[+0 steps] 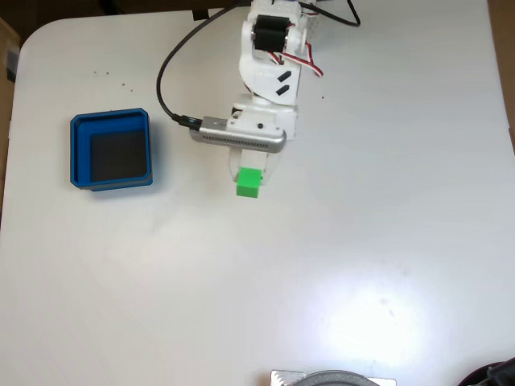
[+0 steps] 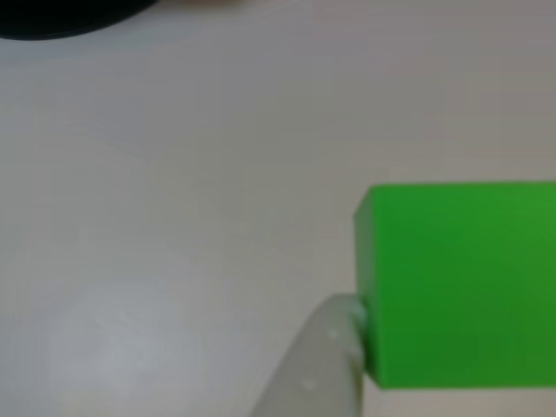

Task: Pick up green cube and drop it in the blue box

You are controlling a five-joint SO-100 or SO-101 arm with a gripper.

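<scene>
green cube (image 1: 249, 182): bright, plain-faced, right of the blue box (image 1: 78, 152)
blue box: dark floor, bare
pincer (image 1: 251, 178): closed on the cube, holding it above the table

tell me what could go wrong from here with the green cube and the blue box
In the other view, one fingertip touches only the lower corner of the green cube, so the grip may be off-centre and the cube could twist or slip out. In the fixed view, the cube sits apart from the blue box, so a weak hold might drop it on the table.
</scene>
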